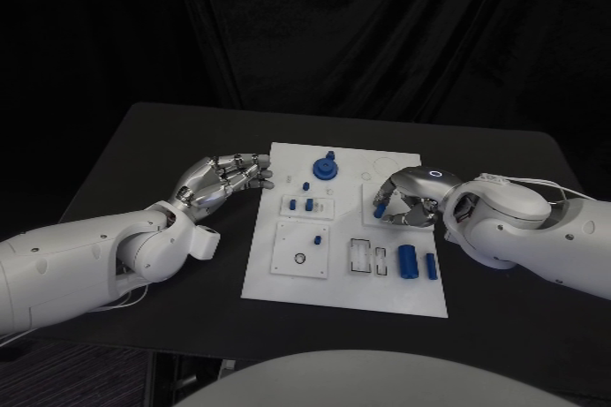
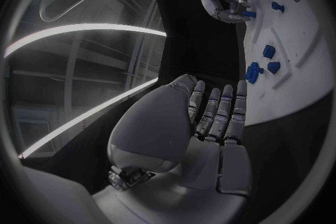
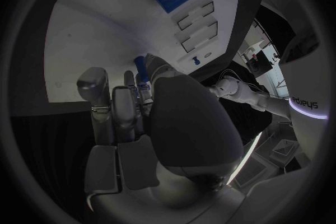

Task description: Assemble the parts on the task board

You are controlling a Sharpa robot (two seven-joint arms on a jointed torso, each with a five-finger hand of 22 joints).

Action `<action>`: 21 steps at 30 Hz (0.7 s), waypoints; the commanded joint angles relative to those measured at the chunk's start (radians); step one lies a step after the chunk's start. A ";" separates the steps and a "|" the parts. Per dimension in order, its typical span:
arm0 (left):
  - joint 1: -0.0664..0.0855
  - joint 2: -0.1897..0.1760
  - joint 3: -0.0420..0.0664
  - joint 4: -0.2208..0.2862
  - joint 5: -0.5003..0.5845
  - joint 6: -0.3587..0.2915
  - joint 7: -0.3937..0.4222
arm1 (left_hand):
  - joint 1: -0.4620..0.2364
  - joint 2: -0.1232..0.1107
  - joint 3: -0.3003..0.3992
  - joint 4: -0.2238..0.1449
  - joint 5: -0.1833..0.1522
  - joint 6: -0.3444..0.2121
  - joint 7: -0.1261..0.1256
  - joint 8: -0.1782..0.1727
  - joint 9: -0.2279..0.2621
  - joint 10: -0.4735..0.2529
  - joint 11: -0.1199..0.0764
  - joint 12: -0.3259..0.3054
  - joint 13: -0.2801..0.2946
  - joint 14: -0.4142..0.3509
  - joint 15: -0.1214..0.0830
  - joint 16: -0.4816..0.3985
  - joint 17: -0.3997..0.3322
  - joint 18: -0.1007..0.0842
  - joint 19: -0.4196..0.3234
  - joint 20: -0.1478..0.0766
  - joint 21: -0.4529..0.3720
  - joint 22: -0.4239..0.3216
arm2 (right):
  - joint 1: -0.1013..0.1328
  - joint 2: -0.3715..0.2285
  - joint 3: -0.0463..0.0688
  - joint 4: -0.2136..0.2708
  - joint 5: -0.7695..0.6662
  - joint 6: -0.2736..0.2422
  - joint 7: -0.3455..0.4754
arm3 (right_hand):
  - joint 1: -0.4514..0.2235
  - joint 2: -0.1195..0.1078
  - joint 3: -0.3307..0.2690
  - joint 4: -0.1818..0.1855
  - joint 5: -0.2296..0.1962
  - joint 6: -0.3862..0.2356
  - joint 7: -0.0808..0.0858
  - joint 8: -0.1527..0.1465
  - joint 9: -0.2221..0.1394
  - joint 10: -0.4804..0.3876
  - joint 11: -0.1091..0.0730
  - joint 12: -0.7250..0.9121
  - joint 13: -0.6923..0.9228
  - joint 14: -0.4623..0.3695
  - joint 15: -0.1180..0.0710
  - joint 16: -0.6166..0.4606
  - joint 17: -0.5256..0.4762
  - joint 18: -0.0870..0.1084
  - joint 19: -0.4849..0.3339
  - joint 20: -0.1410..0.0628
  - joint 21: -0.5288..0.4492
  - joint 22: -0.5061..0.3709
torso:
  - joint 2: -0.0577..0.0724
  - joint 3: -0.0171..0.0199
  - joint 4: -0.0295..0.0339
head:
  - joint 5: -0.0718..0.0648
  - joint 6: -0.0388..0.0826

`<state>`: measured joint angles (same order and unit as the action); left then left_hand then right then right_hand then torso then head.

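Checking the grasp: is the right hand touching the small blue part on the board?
Touching. In the head view the right hand has its part-open fingers around the blue part over the task board.

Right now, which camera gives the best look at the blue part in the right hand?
The head view: the blue part shows between the right hand's part-open fingers over the task board. The left wrist view shows it small and far. The right wrist view shows a sliver behind the fingers.

White task board [image 1: 287, 282] on the black table [image 1: 140, 151]. Blue parts [image 1: 408, 260] (one round [image 1: 328, 168]), silver hands [image 1: 230, 179], white arms [image 1: 77, 266].
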<state>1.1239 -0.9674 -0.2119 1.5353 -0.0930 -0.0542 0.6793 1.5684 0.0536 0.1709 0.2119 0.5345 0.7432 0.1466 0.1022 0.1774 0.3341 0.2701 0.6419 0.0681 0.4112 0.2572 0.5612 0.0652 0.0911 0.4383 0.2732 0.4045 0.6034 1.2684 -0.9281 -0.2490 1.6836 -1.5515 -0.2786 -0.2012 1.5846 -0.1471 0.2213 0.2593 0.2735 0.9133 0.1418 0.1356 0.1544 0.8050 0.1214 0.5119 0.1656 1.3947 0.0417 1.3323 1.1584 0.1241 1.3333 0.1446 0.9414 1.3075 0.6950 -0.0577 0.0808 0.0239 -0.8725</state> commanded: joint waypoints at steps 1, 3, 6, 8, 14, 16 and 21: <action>-0.002 0.002 0.001 0.001 0.005 0.017 0.120 | -0.002 0.010 0.005 -0.001 0.004 -0.003 0.006 0.006 -0.001 -0.006 0.000 0.005 -0.001 -0.005 0.000 0.001 -0.001 -0.005 -0.002 -0.004 -0.004 0.001 | -0.003 0.003 0.001 -0.003 -0.019 -0.044 0.016 | 0.009 -0.001 0.007 0.001 0.006 0.007 -0.002 0.004 0.001 0.007 0.000 -0.002 -0.001 0.005 -0.002 0.006 0.001 -0.006 0.007 -0.002 0.004 0.109 | 0.001 -0.0001 -0.0005 | -0.003 0.000; -0.002 0.003 0.001 0.001 0.005 0.018 0.119 | -0.002 0.010 0.005 -0.001 0.004 -0.003 0.006 0.006 -0.001 -0.006 0.000 0.005 -0.001 -0.005 0.000 0.001 -0.001 -0.005 -0.002 -0.004 -0.004 0.001 | -0.004 0.007 0.001 -0.008 -0.020 -0.048 0.017 | 0.011 0.001 0.016 0.002 0.007 0.018 -0.001 0.007 0.003 0.023 -0.004 -0.004 -0.006 0.009 -0.005 0.009 0.006 -0.007 0.012 -0.005 0.013 0.111 | 0.001 0.0003 0.0003 | -0.004 0.000; -0.002 0.004 0.001 0.001 0.005 0.019 0.118 | -0.002 0.010 0.005 -0.001 0.004 -0.003 0.006 0.006 -0.001 -0.006 0.000 0.005 -0.001 -0.005 0.000 0.001 -0.001 -0.005 -0.002 -0.004 -0.004 0.001 | -0.006 0.011 0.001 -0.012 -0.023 -0.050 0.018 | 0.014 0.004 0.025 0.001 0.009 0.027 -0.001 0.010 0.005 0.038 -0.008 -0.008 -0.011 0.012 -0.008 0.011 0.009 -0.008 0.015 -0.008 0.019 0.112 | 0.001 0.0002 0.0014 | -0.005 0.000; -0.002 0.004 0.001 0.001 0.005 0.020 0.117 | -0.002 0.010 0.005 -0.001 0.004 -0.003 0.006 0.006 -0.001 -0.006 0.000 0.005 -0.001 -0.005 0.000 0.001 -0.001 -0.005 -0.002 -0.004 -0.004 0.001 | -0.006 0.013 0.001 -0.014 -0.028 -0.051 0.019 | 0.019 0.006 0.036 -0.001 0.010 0.038 0.001 0.014 0.008 0.056 -0.013 -0.011 -0.015 0.014 -0.013 0.012 0.010 -0.009 0.016 -0.011 0.023 0.113 | 0.001 0.0000 0.0015 | -0.004 0.000; -0.003 0.003 0.001 0.001 0.005 0.022 0.115 | -0.002 0.010 0.005 -0.001 0.005 -0.003 0.006 0.006 -0.001 -0.006 0.000 0.005 -0.002 -0.006 0.000 0.001 -0.001 -0.006 -0.002 -0.004 -0.004 0.001 | -0.007 0.017 0.001 -0.018 -0.035 -0.062 0.020 | 0.023 0.007 0.055 -0.005 0.012 0.065 0.003 0.023 0.017 0.109 -0.027 -0.017 -0.024 0.020 -0.025 0.014 0.014 -0.011 0.024 -0.022 0.039 0.116 | 0.001 -0.0004 -0.0009 | 0.000 0.000; -0.003 0.003 0.001 0.000 0.005 0.023 0.114 | -0.002 0.010 0.005 -0.001 0.005 -0.003 0.006 0.006 -0.001 -0.006 0.000 0.005 -0.002 -0.006 0.000 0.001 -0.001 -0.006 -0.002 -0.004 -0.004 0.001 | -0.008 0.019 0.001 -0.019 -0.036 -0.063 0.021 | 0.023 0.008 0.057 -0.005 0.012 0.066 0.003 0.024 0.018 0.114 -0.028 -0.018 -0.025 0.021 -0.026 0.015 0.015 -0.011 0.025 -0.023 0.041 0.116 | 0.001 -0.0005 -0.0009 | -0.001 0.000; -0.004 0.004 0.001 0.000 0.005 0.024 0.113 | -0.002 0.010 0.006 -0.001 0.005 -0.003 0.006 0.006 -0.002 -0.006 0.001 0.006 -0.002 -0.006 0.000 0.001 -0.001 -0.006 -0.003 -0.004 -0.004 0.001 | -0.008 0.022 0.001 -0.021 -0.037 -0.061 0.021 | 0.021 0.007 0.063 -0.007 0.009 0.079 0.002 0.029 0.025 0.138 -0.033 -0.025 -0.030 0.024 -0.030 0.014 0.015 -0.012 0.029 -0.028 0.046 0.117 | 0.000 0.0000 0.0005 | -0.001 0.000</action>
<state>1.1226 -0.9650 -0.2118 1.5342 -0.0921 -0.0472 0.6793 1.5684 0.0535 0.1718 0.2110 0.5345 0.7432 0.1466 0.1022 0.1775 0.3341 0.2700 0.6419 0.0673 0.4112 0.2572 0.5612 0.0652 0.0914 0.4384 0.2732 0.4045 0.6032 1.2630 -0.9060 -0.2488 1.6631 -1.5753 -0.3190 -0.1851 1.6003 -0.1391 0.2791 0.2511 0.2827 0.9866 0.1433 0.1607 0.1784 0.9374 0.0884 0.4887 0.1361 1.4194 0.0170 1.3440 1.1733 0.1244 1.3599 0.1180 0.9843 1.3075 0.6956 -0.0578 0.0806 0.0232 -0.8725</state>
